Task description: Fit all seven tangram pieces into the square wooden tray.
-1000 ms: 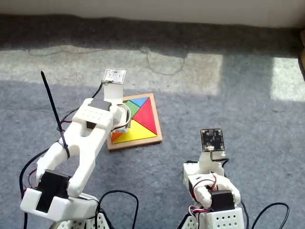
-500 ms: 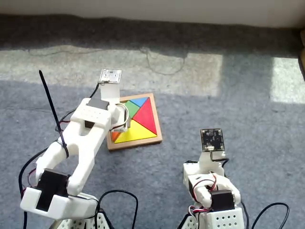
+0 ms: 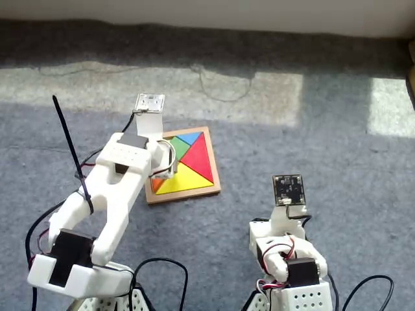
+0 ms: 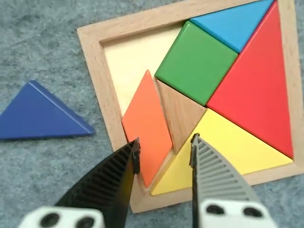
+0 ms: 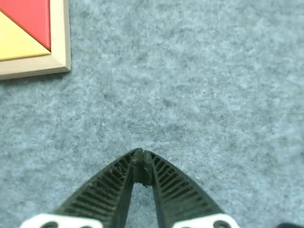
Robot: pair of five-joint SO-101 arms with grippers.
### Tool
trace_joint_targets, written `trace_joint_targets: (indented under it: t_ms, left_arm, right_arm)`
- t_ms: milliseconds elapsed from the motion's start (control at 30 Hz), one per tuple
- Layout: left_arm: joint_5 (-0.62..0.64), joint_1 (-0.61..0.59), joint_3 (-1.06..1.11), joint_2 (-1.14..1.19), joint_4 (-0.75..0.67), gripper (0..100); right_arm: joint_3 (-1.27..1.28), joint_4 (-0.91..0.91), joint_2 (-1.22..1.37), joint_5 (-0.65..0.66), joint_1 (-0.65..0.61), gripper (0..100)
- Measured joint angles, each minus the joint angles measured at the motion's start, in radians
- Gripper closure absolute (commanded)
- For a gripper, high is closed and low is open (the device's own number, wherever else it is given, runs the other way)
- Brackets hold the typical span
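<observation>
The square wooden tray [image 4: 90, 61] [image 3: 217, 184] lies on the grey carpet. It holds a red triangle [image 4: 256, 99], a yellow triangle [image 4: 223, 147], a green square [image 4: 195, 61], a light blue triangle [image 4: 232, 23] and a wood-coloured triangle [image 4: 180, 114]. An orange parallelogram [image 4: 147, 123] lies tilted in the tray's open corner. My left gripper [image 4: 164, 152] hovers open just above it, a finger on each side. A dark blue triangle [image 4: 40, 114] lies on the carpet outside the tray. My right gripper [image 5: 141, 164] is shut over bare carpet, near its base.
The tray's corner [image 5: 57, 61] shows far from the right gripper, with bare carpet between. A thin cable [image 3: 214, 84] runs over the carpet beyond the tray. A black rod [image 3: 68, 139] sticks up beside the left arm.
The left arm's wrist shifted slightly to the left over the tray between one second and half a second ago. Since then nothing has moved. The right arm stays still.
</observation>
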Motion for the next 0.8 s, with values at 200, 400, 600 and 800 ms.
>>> trace_joint_targets:
  t_ms: [200, 400, 600, 800]
  left_arm:
    - [0.000, -0.017, 0.000, 0.005, -0.051, 92]
    - [0.000, -0.014, 0.000, 0.005, -0.118, 96]
    - [0.000, -0.008, 0.000, 0.083, -0.143, 94]
    - [-0.031, 0.009, -0.094, 0.167, -0.097, 94]
  right_arm:
    - [0.000, 0.000, 0.000, 0.000, 0.000, 98.9]
    - [0.000, 0.000, 0.000, 0.000, 0.000, 98.9]
    - [0.000, 0.000, 0.000, 0.000, 0.000, 98.9]
    - [0.000, 0.000, 0.000, 0.000, 0.000, 98.9]
